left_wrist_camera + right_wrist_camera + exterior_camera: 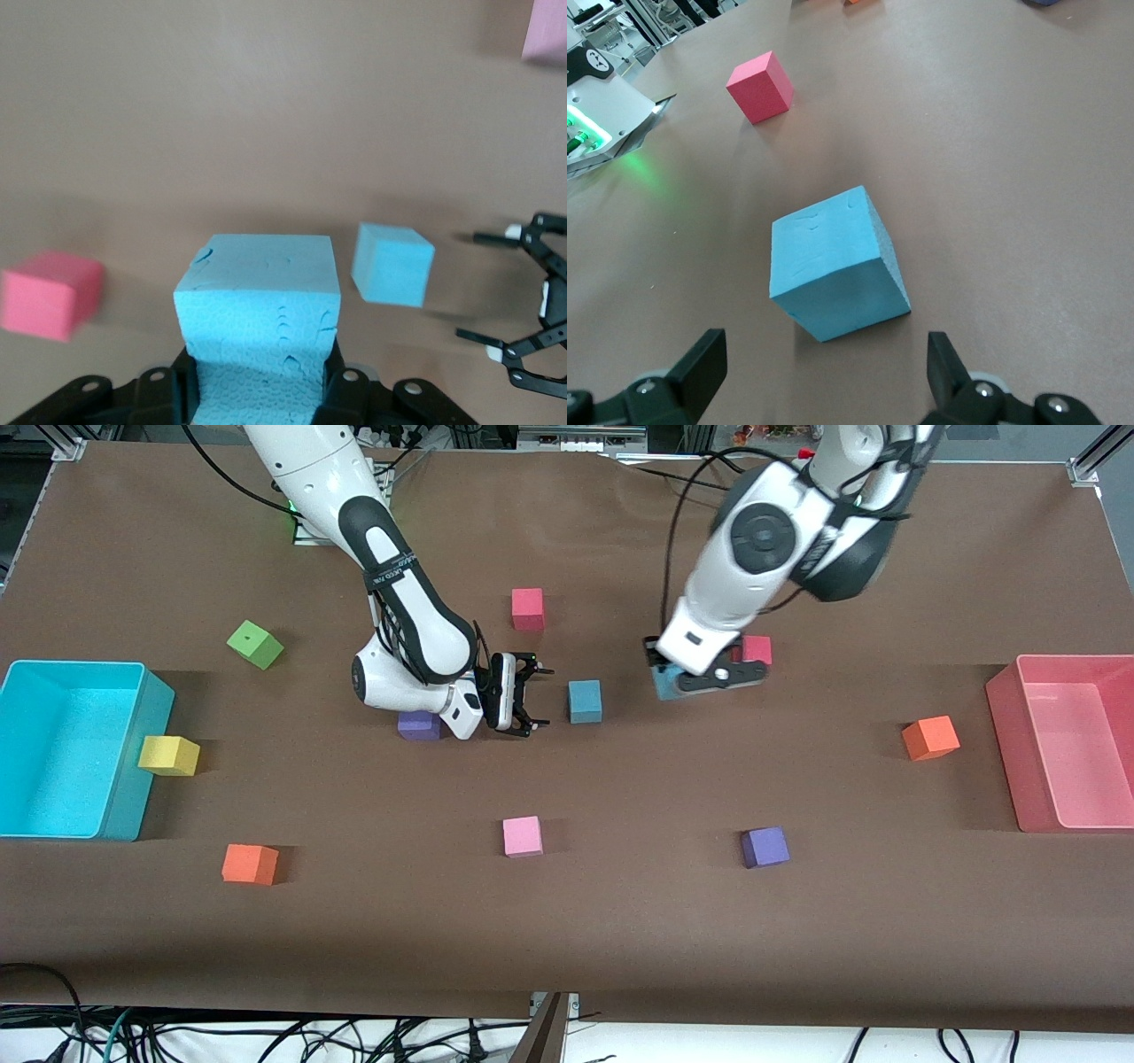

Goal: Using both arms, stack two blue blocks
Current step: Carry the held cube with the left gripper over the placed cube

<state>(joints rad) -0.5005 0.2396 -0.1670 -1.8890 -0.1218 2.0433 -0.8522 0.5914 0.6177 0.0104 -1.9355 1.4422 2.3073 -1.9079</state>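
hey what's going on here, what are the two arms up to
The left arm's tool is shut on one blue block, near a red block. The other blue block sits on the table mid-way between the arms. The right arm's tool is open beside that block, not touching it. No stack exists yet; other coloured cubes and two bins lie around untouched.

blue block A (585, 701): matte cyan cube, on table mid-centre | blue block B (259, 305): pinched in left claw (259, 390)

Probably a robotics lab: aluminium framing (66, 447), loose cables (266, 1036), brown-covered table (620, 921)
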